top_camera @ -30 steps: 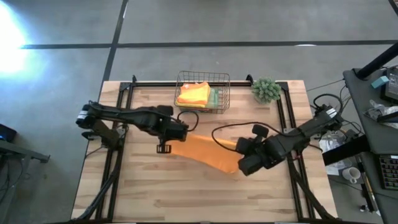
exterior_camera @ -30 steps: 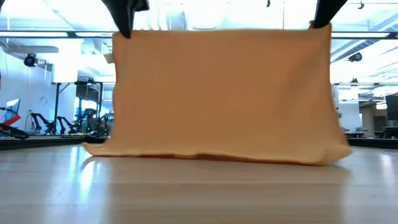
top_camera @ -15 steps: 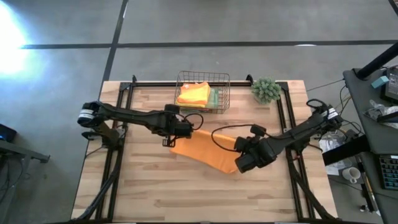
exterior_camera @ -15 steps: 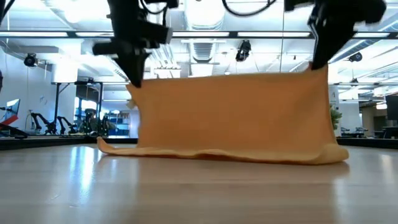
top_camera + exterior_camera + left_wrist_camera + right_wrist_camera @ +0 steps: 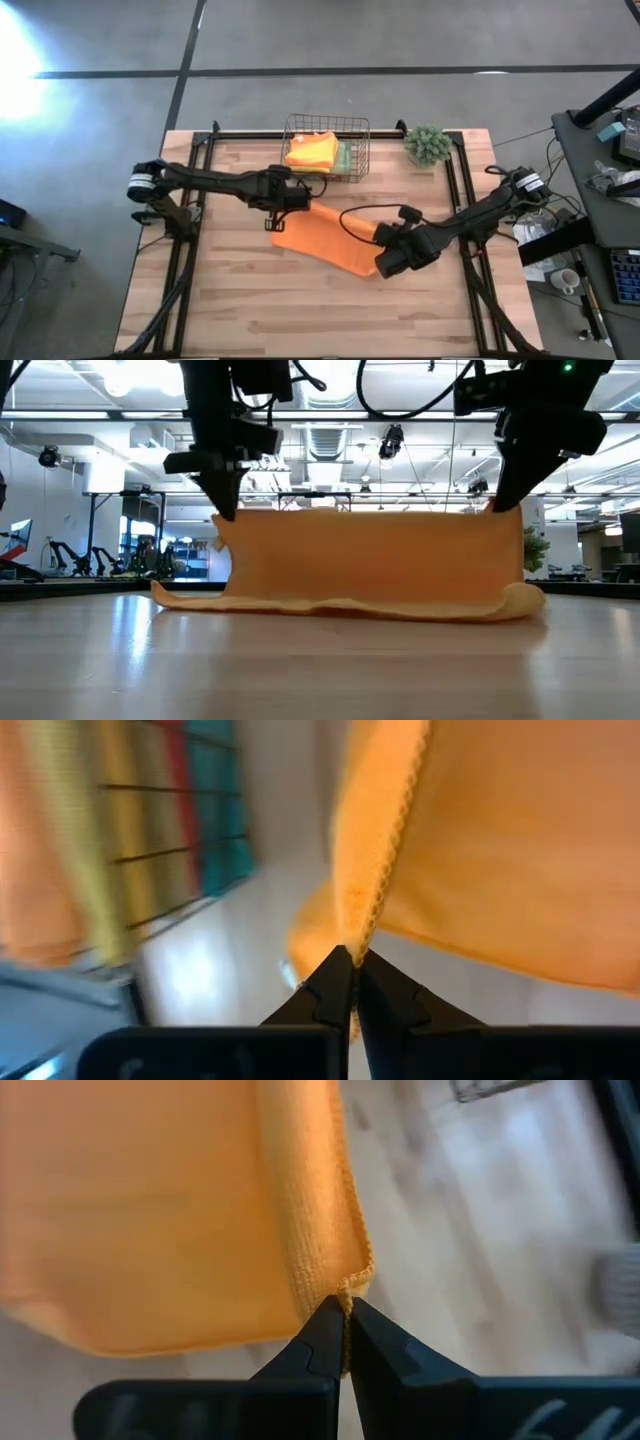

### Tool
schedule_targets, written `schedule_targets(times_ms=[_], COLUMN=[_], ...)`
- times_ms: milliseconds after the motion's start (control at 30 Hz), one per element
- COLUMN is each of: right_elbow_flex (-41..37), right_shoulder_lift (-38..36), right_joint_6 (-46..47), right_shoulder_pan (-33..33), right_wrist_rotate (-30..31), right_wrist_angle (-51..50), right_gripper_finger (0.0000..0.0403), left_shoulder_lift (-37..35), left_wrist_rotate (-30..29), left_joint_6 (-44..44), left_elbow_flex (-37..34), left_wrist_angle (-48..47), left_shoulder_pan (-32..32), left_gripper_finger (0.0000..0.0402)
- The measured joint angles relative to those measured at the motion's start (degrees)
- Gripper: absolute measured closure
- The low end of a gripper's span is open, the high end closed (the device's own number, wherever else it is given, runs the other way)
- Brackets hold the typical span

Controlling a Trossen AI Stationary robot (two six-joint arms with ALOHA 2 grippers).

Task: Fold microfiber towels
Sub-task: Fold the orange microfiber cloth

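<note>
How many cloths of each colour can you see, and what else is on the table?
Orange cloth, held up by both tools: 1
Orange cloth in the basket: 1
Yellow cloth in the basket: 1
Teal cloth in the basket: 1
Wire basket: 1
Little green plant: 1
Total: 6 things, 4 of them cloths. More cloths may be hidden in the basket.

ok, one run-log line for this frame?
stage: mid-fold | left gripper: shut on orange towel corner | right gripper: shut on other corner | towel: lower edge on table | basket: more towels inside
</note>
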Motion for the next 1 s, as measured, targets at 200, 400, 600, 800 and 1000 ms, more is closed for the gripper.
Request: schedule_targets(times_ms=[200, 400, 600, 800, 1000], right_elbow_flex=[-2.75, -4.30, -7.23, -7.32, -7.13], right_shoulder_lift=[0.00, 0.00, 0.07, 0.09, 0.09], right_joint_6=[-0.84, -0.39, 1.12, 1.30, 1.24], right_shoulder_pan=[0.02, 0.53, 1.06, 1.67, 1.68], right_wrist_rotate=[-4.44, -6.64, -9.98, -10.87, -14.13], right_wrist_angle=[9.26, 14.77, 19.90, 22.79, 25.21], right_gripper_finger=[0.0394, 0.0394, 0.0394, 0.0394, 0.0394], left_shoulder_lift=[0.00, 0.00, -0.04, -0.04, -0.04], left_wrist_rotate=[5.72, 7.95, 10.73, 15.38, 16.71], left_joint_6=[-0.24, -1.98, -3.50, -6.21, -6.04], left_elbow_flex=[-4.99, -6.80, -8.42, -8.55, -8.55], left_wrist_angle=[0.50, 0.69, 4.29, 4.82, 4.88], left_shoulder_pan=[-1.53, -4.76, -7.21, -7.97, -8.26], left_gripper_finger=[0.0402, 0.0402, 0.0402, 0.0402, 0.0401])
